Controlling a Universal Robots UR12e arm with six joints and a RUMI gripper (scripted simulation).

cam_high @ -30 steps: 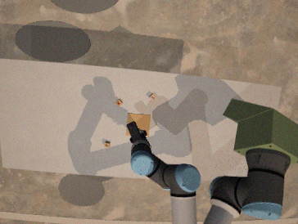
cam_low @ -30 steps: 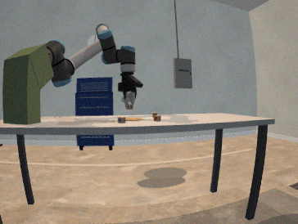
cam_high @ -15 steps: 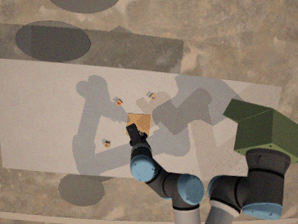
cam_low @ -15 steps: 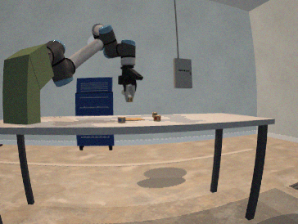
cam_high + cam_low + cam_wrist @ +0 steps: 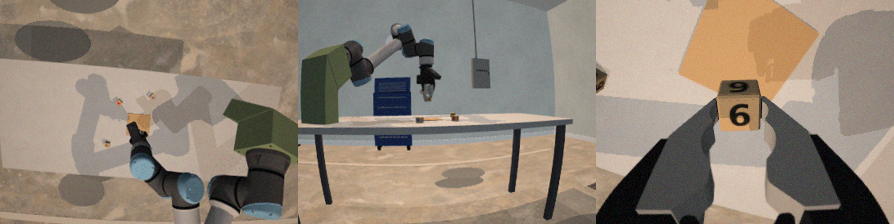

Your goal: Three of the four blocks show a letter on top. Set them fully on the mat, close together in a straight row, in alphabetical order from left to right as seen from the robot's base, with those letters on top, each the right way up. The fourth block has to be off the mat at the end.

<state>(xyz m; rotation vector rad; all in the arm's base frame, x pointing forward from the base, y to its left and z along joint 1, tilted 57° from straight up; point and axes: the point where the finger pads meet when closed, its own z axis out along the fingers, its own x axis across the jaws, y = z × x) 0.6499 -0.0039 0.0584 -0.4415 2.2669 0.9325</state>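
Fingers grip a tan block [image 5: 739, 106] marked with 6 and 9, held high above the orange mat [image 5: 746, 35]. Three other blocks [image 5: 119, 102] [image 5: 151, 96] [image 5: 107, 143] lie on the worktop [image 5: 41, 114] around the mat, off it.
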